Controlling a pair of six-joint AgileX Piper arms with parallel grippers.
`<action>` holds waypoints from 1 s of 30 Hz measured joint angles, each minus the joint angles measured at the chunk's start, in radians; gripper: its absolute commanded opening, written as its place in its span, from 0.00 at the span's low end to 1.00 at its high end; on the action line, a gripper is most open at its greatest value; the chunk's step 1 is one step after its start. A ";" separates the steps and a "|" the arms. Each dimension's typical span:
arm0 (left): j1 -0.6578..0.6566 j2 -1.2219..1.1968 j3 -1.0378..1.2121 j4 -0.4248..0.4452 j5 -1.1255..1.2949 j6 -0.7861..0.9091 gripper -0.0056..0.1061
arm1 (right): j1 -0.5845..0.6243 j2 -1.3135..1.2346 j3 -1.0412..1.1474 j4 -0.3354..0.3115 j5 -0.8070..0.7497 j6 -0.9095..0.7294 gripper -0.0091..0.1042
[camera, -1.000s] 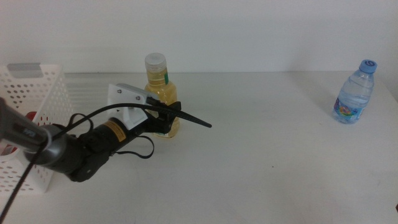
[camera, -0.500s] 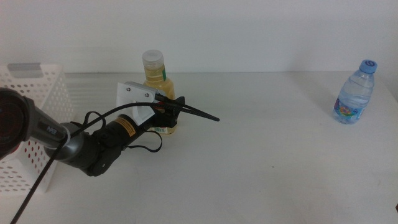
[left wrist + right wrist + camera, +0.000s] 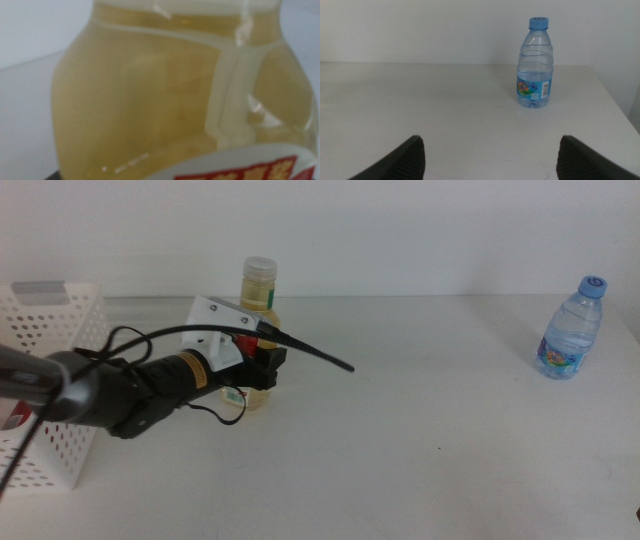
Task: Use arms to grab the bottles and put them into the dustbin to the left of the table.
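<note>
The bottle of yellow liquid (image 3: 257,305) with its pale cap stands at the back left of the table (image 3: 400,440). My left gripper (image 3: 262,366) is shut on its lower body, and the arm's thin black cable (image 3: 320,361) sticks out to the right past it. Yellow liquid and the edge of a red label fill the left wrist view, where the bottle (image 3: 165,95) is pressed close. The blue-capped water bottle (image 3: 570,330) stands upright at the far right, also seen as the bottle (image 3: 535,65) ahead of my open, empty right gripper (image 3: 491,147). The dustbin (image 3: 50,310) is at the left edge.
Something red (image 3: 9,416) shows through the dustbin's holed wall. The left arm's black cable (image 3: 150,338) loops over the forearm beside the dustbin. The table's right edge runs just past the water bottle.
The left arm has swung in against the yellow bottle and levelled out. The bottle has tilted with the gripper, its cap to the right and its base to the left. The water bottle has not moved.
</note>
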 measured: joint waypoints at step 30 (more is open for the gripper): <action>0.004 -0.635 0.089 0.729 0.372 -0.816 0.14 | 0.000 0.000 0.000 0.000 0.000 0.000 0.72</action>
